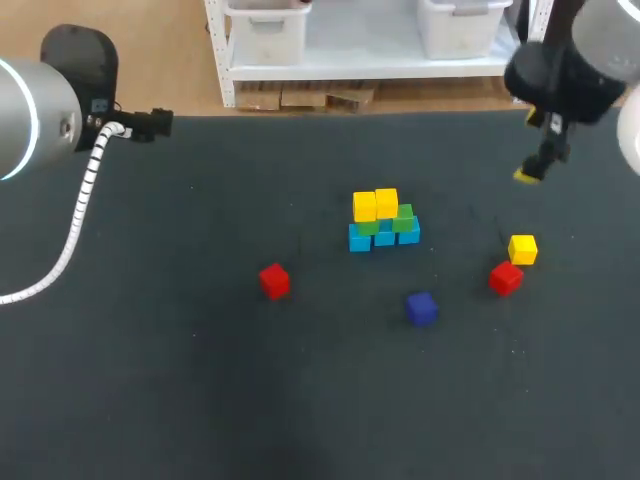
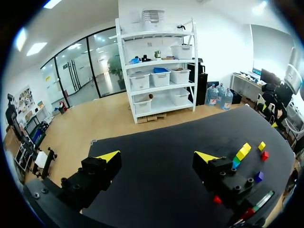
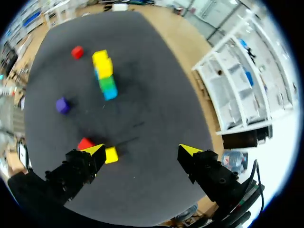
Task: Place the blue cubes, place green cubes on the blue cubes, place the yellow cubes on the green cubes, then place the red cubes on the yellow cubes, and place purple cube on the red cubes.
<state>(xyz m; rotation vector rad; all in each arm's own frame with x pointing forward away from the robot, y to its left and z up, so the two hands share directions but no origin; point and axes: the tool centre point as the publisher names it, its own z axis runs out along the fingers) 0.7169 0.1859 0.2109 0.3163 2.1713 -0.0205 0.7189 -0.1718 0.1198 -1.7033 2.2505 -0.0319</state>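
Cube stack [image 1: 384,222], long axis side to side; left pincer [image 2: 157,156] and right pincer [image 3: 142,149] both wide apart.

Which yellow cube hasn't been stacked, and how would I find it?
Start at the cube stack in the middle of the dark table. To the robot's right of it lie two loose cubes close together: a red cube and the loose yellow cube. Unlike the stacked yellow cubes, it sits on the table itself.
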